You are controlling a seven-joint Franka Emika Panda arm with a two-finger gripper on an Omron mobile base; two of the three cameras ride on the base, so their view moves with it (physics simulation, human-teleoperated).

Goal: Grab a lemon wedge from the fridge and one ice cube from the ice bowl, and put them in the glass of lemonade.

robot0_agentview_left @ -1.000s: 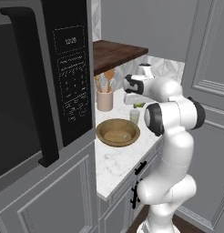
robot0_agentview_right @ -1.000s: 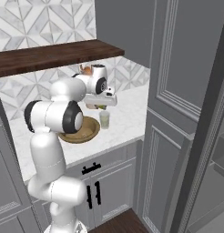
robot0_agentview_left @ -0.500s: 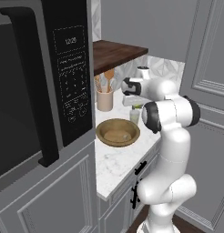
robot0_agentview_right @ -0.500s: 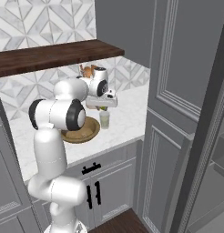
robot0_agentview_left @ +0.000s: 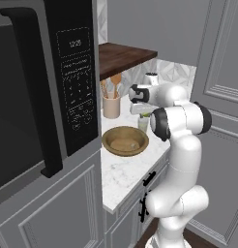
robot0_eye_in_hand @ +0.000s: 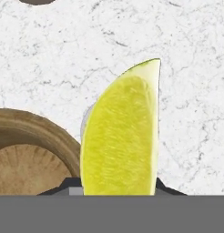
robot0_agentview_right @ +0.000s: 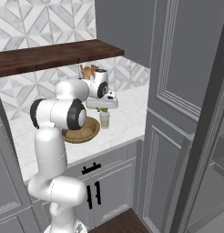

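**Wedge held over the glass; little change**

Jaws part-closed on the lemon wedge (robot0_eye_in_hand: 120, 136), which stands upright between them. Gripper (robot0_agentview_left: 145, 112) hangs directly above the glass of lemonade (robot0_agentview_right: 104, 119) on the marble counter (robot0_agentview_left: 122, 175), just right of the ice bowl (robot0_agentview_left: 125, 141). Since the earlier frame the hand has shifted only slightly; glass and bowl unmoved.

— Where is the lemon wedge (robot0_eye_in_hand: 120, 136) sitting?
— Between the gripper's (robot0_agentview_right: 103, 109) fingers, right above the glass of lemonade (robot0_agentview_right: 104, 119).
— And the ice bowl (robot0_agentview_left: 125, 141)?
— Lying on the counter (robot0_agentview_left: 122, 175) just beside the glass, under the arm; the cup of spoons (robot0_agentview_left: 111, 105) is standing behind it.
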